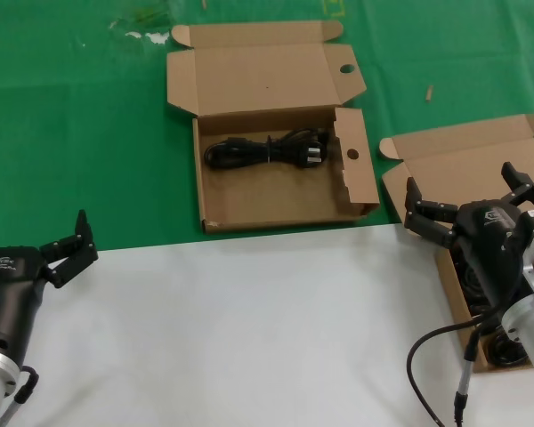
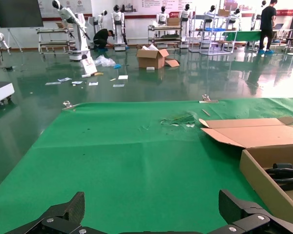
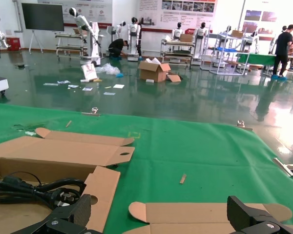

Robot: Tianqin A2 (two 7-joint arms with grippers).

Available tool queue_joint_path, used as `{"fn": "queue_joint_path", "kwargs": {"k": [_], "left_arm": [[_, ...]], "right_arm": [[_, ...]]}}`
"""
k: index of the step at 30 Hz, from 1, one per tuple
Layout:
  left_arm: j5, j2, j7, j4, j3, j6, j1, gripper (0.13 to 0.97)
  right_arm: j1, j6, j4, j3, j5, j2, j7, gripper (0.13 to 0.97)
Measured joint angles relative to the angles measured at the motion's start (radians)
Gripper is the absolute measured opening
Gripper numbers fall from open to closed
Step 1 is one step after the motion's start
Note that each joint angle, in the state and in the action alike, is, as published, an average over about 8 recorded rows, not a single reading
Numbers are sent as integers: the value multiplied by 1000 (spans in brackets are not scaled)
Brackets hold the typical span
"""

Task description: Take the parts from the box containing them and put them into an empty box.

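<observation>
My right pincer (image 1: 467, 203) hangs wide over the box (image 1: 445, 165) at the tabletop's right edge, cords (image 1: 476, 280) beneath it; the left pincer (image 1: 74, 242), also wide, waits near the left edge.

There are two boxes. One box (image 1: 215, 182) has round holes in its flap and lid. The other box (image 1: 463, 165) sits under the right arm.

One cord (image 1: 267, 149) lies in the box with holes. More cords (image 1: 473, 277) lie in the other box, but the arm hides most of them, so I cannot count them; maybe two.

There are two grippers, the left gripper (image 1: 74, 246) and the right gripper (image 1: 473, 197). Both have their fingers spread wide.

Two small sticks lie on the green cloth.
</observation>
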Motion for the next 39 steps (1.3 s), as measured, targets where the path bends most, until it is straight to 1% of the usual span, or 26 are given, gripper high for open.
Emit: {"fn": "queue_joint_path", "kwargs": {"k": [39], "left_arm": [[0,0,0,0,0,0,0,966]], "right_arm": [[0,0,0,0,0,0,0,966]]}}
